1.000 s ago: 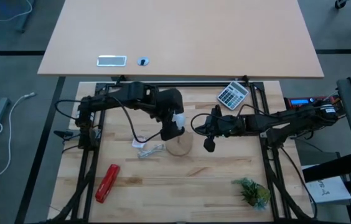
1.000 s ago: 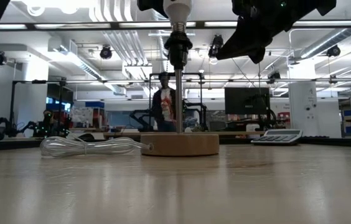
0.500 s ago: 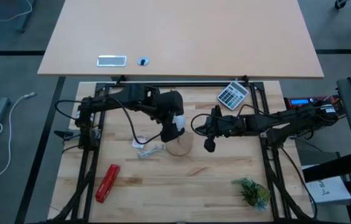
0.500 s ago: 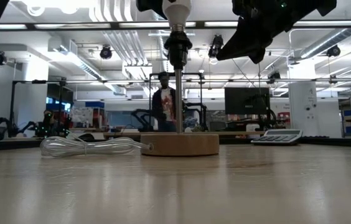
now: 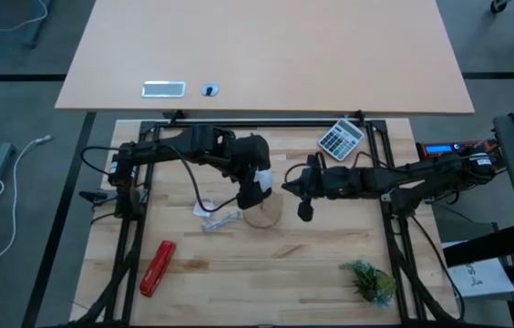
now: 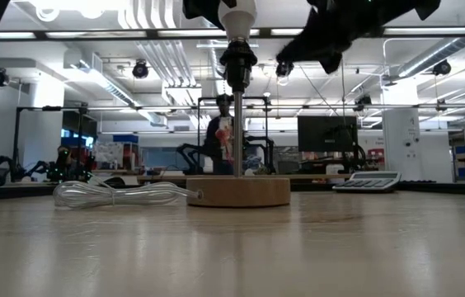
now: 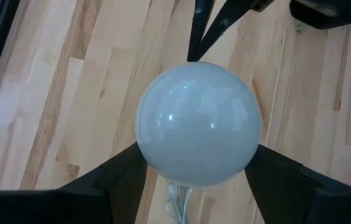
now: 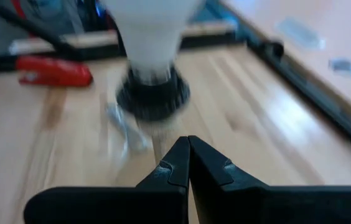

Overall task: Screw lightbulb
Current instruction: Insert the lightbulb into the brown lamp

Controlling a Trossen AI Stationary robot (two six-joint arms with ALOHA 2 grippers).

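In the low view the lightbulb (image 6: 238, 10) is cut off by the top edge, so only its lower neck above the black socket (image 6: 237, 62) shows, and both arms there are dark shapes cropped at the same edge. In the right wrist view the bulb's dome also runs out of frame, and the socket and the red tool (image 8: 54, 70) are blurred. From above, the left gripper (image 5: 259, 185) hides most of the bulb, and the 2 small objects on the far table (image 5: 266, 55) are too small to identify.

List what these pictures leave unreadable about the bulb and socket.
- Thread depth: the black socket hides the lightbulb base in the low view.
- Grip contact: the left gripper fingers flank the lightbulb; touch unclear, bulb blocks it.
- Bulb top: cut off by the low view's upper edge.
- Socket detail: blurred in the right wrist view.
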